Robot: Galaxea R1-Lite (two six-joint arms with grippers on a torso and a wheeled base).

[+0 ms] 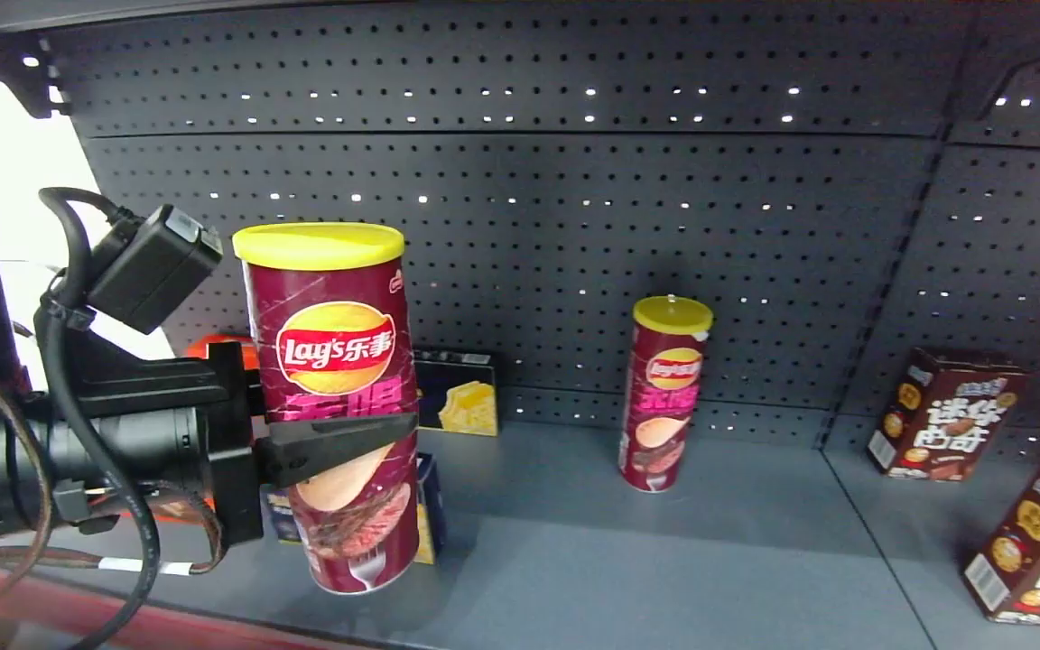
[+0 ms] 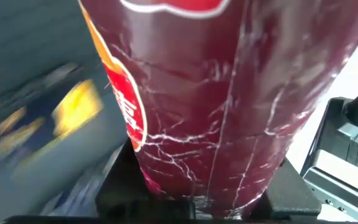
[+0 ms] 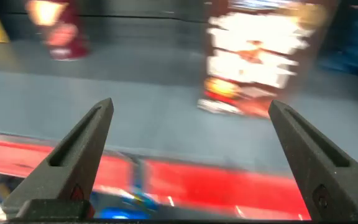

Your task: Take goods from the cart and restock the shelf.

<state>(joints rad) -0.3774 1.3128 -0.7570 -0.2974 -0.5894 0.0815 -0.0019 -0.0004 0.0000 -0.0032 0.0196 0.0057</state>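
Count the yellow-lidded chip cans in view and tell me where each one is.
2. One chip can is clamped in the left gripper at the shelf's front left. The second chip can stands upright farther back, near the pegboard wall. More could hide behind the held one.

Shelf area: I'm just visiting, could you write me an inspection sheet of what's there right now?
Surface: grey shelf.
Job's things: one chip can in the left pincer, slightly tilted near the front edge; a second can upright farther back.
Clutter: nothing seen; other stock is blue-and-yellow boxes behind the held can, brown boxes at right.
Pincers: left shut on the can; right pincer open, holding nothing.
Cables: black cable looped along left arm.
Surroundings: black pegboard back wall.
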